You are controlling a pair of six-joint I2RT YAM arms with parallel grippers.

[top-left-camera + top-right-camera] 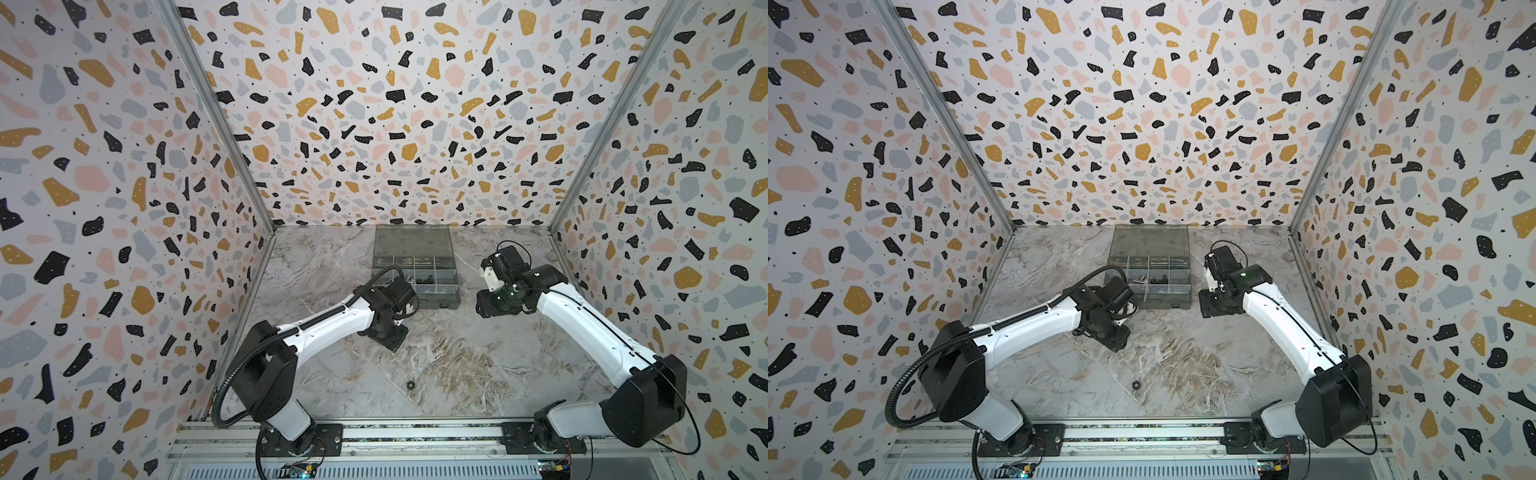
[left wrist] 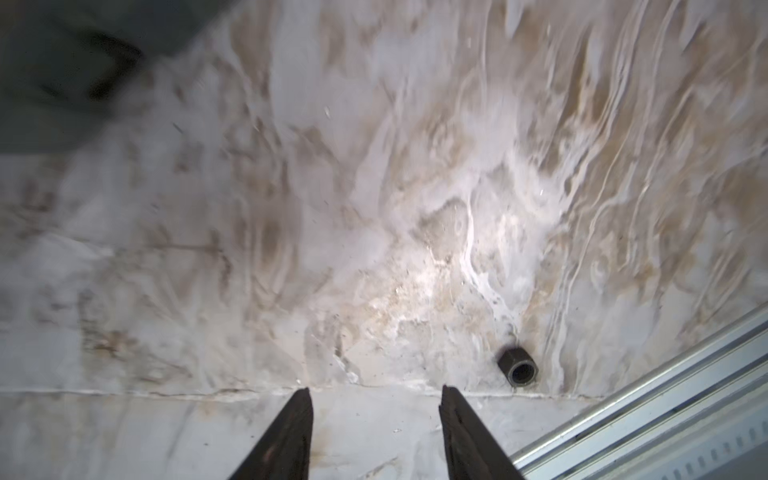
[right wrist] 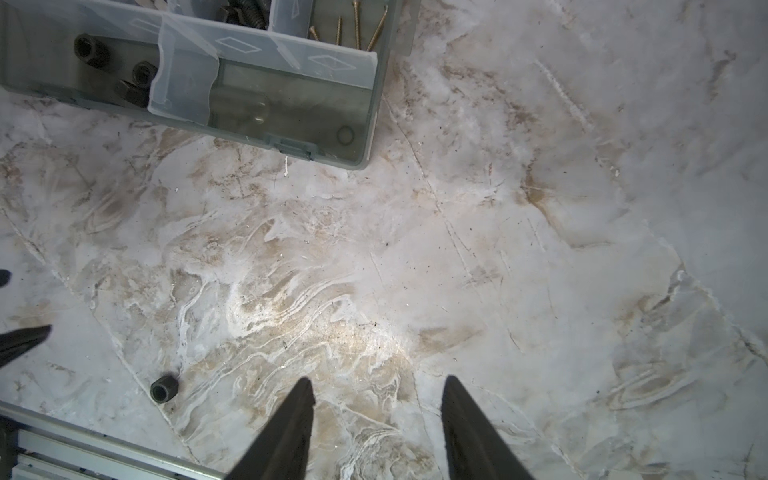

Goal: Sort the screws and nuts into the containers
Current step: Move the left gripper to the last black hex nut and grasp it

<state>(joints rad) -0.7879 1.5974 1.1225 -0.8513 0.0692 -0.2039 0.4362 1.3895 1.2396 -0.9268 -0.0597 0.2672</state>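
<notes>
One black hex nut lies alone on the marble table near the front edge. In the left wrist view this nut sits just beyond and to one side of my left gripper, which is open and empty. My right gripper is open too, hovering over bare table in front of the containers of the smoky-grey box. Black nuts fill one compartment; thin screws lie in another. The lone nut is well off to the right gripper's side.
The box's lid lies flat towards the back wall. A metal rail runs along the table's front edge, close to the lone nut. The left fingers show at the edge of the right wrist view.
</notes>
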